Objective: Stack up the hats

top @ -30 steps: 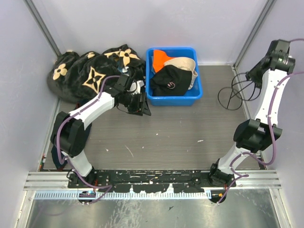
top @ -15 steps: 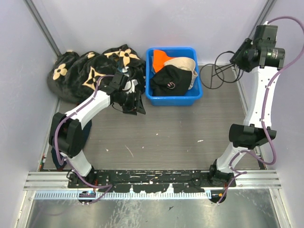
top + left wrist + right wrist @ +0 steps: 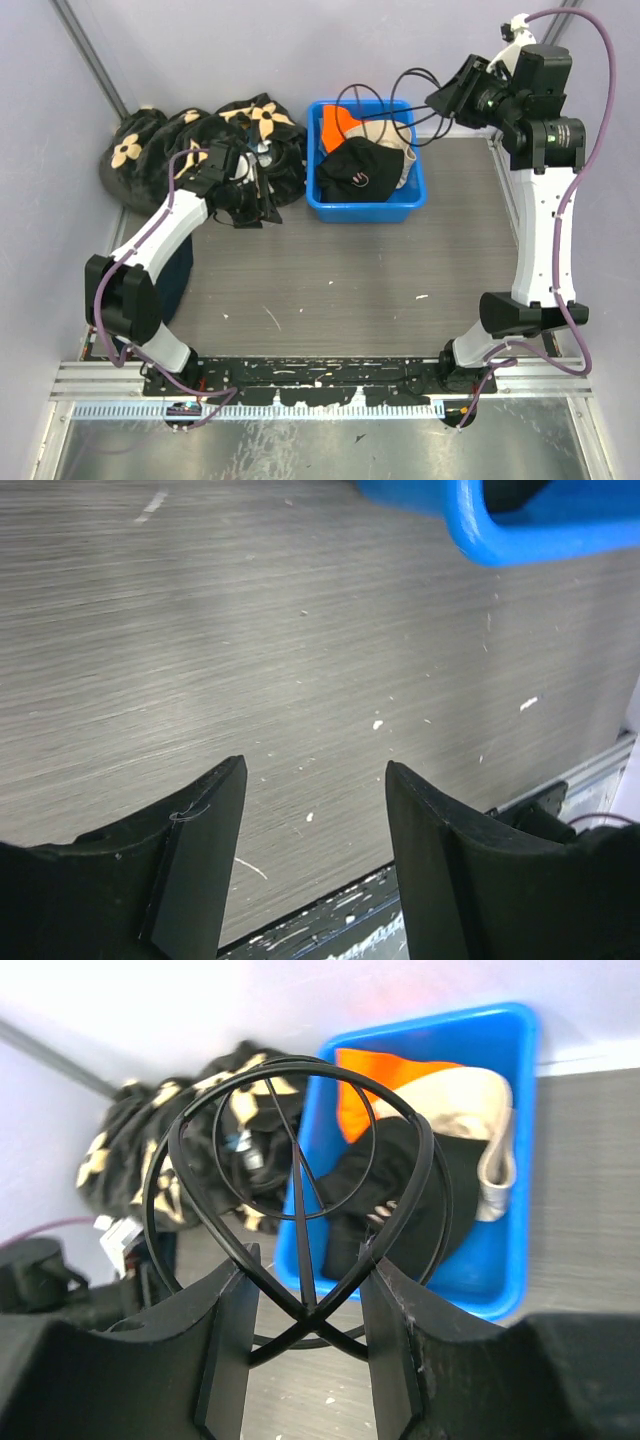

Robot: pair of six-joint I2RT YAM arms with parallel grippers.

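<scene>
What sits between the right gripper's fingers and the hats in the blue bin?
A black wire frame, clamped by the right gripper. The right wrist view looks through its loops at the hats piled in the blue bin.

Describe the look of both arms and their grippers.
Both arms match: the left arm and right arm have white links between bulky black joints, with a purple cable looped alongside each. The left gripper and right gripper have two flat matte-black fingers each.

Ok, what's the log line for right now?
left gripper: open, empty | right gripper: shut on wire stand over blue bin | orange hat, beige hat, black hat: in bin
</scene>
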